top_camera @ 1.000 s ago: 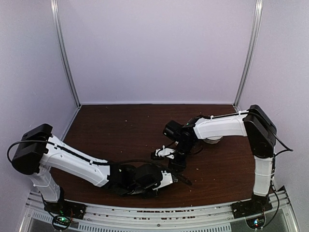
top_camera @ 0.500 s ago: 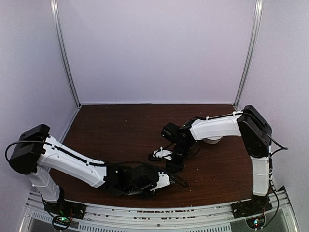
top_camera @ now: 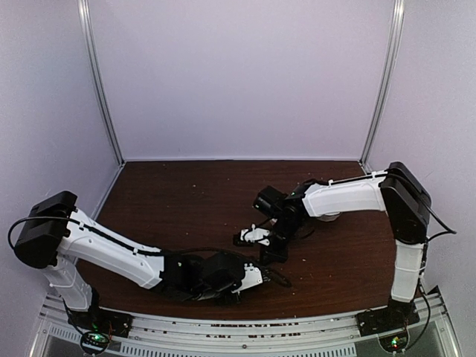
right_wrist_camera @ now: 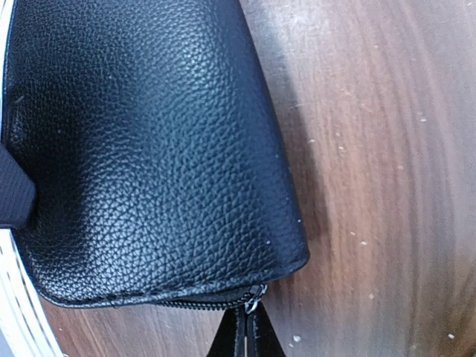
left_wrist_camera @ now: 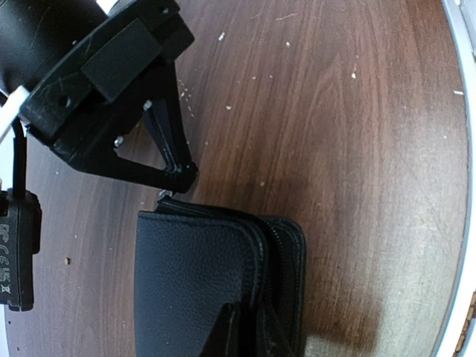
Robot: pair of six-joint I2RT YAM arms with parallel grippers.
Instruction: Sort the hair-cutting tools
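No tools seen; judged inside zipped case, lying on table. Case soft, light, liable to slide: edge clamped by left gripper. Small slick metal zip pull pinched by right gripper, fully closed. Pull judged best hold.

One flat black grained-leather zip case; one small metal zip pull; two black two-finger grippers; one dark brown wooden table.
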